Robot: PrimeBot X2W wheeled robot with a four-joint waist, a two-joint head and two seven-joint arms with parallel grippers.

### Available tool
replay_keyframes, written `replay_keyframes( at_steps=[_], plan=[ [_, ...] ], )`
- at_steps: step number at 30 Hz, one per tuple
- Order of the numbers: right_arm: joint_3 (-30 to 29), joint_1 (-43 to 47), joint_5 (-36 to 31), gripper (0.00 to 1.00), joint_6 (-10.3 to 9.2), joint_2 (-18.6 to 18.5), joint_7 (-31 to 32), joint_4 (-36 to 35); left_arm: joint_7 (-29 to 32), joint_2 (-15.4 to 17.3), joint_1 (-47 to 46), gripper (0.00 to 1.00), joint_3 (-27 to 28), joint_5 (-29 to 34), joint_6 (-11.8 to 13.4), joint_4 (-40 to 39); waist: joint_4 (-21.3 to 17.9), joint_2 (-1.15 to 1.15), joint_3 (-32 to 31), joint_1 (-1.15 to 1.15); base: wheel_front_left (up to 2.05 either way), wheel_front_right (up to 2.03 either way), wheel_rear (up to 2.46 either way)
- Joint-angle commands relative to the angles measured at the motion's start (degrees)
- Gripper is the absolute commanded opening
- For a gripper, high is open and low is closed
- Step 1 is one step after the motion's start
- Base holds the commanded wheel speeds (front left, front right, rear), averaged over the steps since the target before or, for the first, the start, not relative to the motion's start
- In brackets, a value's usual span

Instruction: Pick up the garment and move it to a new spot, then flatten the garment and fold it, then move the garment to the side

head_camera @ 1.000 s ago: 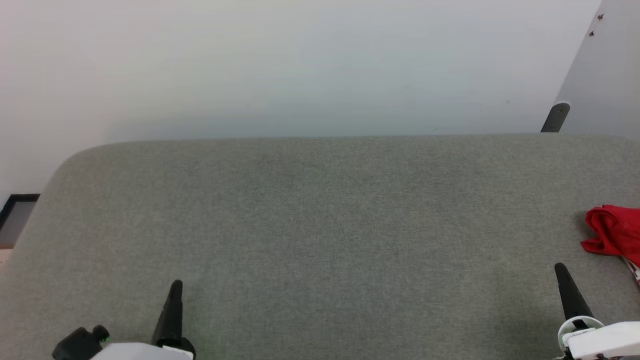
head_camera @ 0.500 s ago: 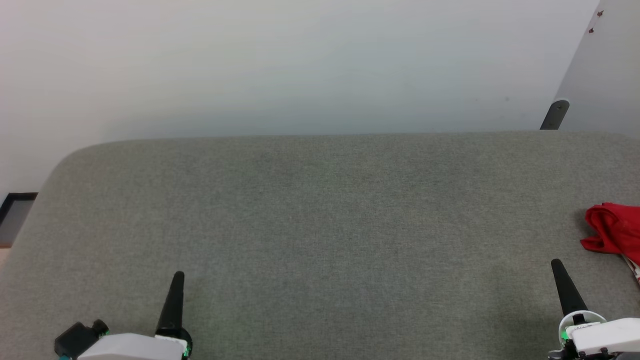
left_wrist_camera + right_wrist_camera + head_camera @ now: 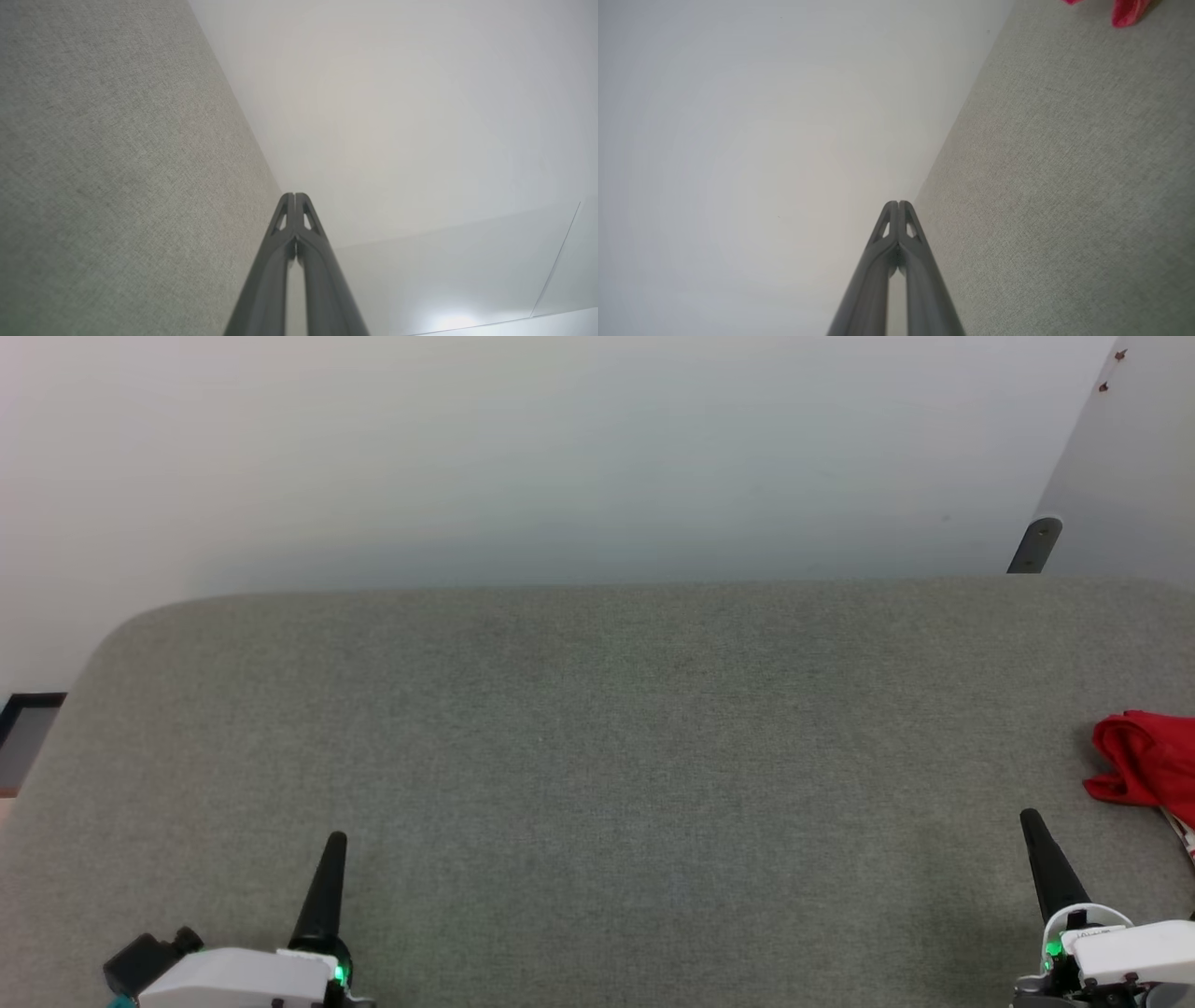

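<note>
As the head view presents it, the grey fabric surface (image 3: 597, 737) takes up the lower two thirds, with a pale wall (image 3: 560, 457) behind its far edge. The left gripper (image 3: 334, 840) stands at the lower left and the right gripper (image 3: 1029, 819) at the lower right. Each rises from a white wrist housing at the bottom edge and points away from the robot, well above the front of the surface, clear of the fabric. In both wrist views the dark fingers (image 3: 271, 270) are pressed together at the tips, gripping nothing. The garment (image 3: 1144, 761) lies bunched on the surface at the right edge, cut by the frame. It sits beyond and to the right of the right gripper, near it but apart. A dark bracket (image 3: 1036, 543) sits on the wall panel at upper right
</note>
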Motion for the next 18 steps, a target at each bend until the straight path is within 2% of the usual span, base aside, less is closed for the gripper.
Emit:
replay_keyframes(
  at_steps=[1,18],
  plan=[
    [-0.3,-1.0,0.9,0.00,0.01,0.0,0.1,-0.2,0.2,0.1,-1.2,0.00,0.2,-1.0,-0.1,-0.2,0.0,0.00,0.0,0.00,0.00,0.00,0.00],
    [-0.8,-2.0,7.8,0.00,0.01,1.2,1.5,0.7,2.4,-0.4,-2.6,0.00,0.8,-8.5,-0.1,0.6,-0.2,0.00,0.5,0.00,0.00,0.00,0.00]
  ],
)
